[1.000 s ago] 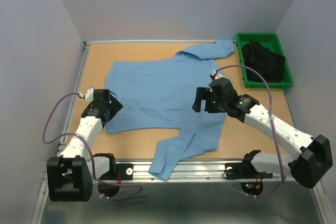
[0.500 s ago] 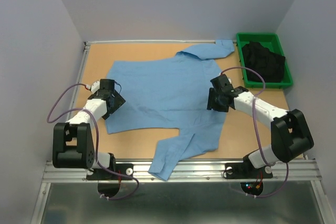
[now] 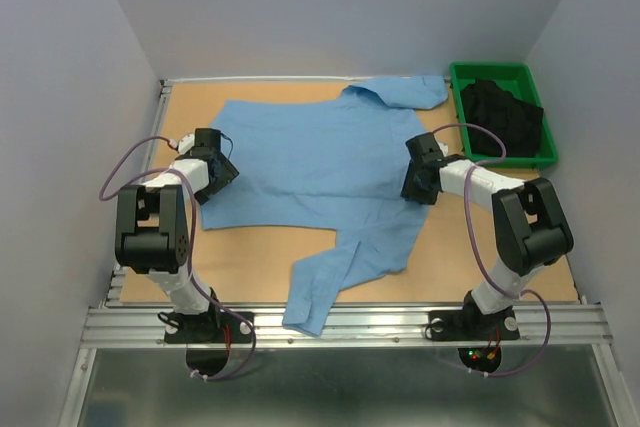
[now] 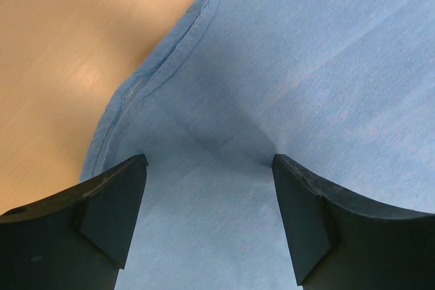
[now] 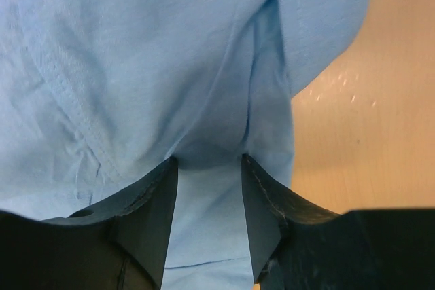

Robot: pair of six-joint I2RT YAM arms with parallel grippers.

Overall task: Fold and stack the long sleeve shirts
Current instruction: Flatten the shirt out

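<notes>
The table (image 3: 218, 207) carries the light blue shirt (image 3: 320, 162), spread flat across its middle, one sleeve trailing over the near edge. The right gripper (image 5: 209, 168) sits at the shirt's right edge, fingers partly open over the rumpled fabric. The left gripper (image 4: 207, 168) rests on the shirt's left edge, fingers spread wide, fabric lying flat between them.

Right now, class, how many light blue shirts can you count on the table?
1. The light blue shirt lies spread across the middle of the table, one sleeve trailing over the near edge. The green bin holds dark clothing, possibly hiding more.
</notes>
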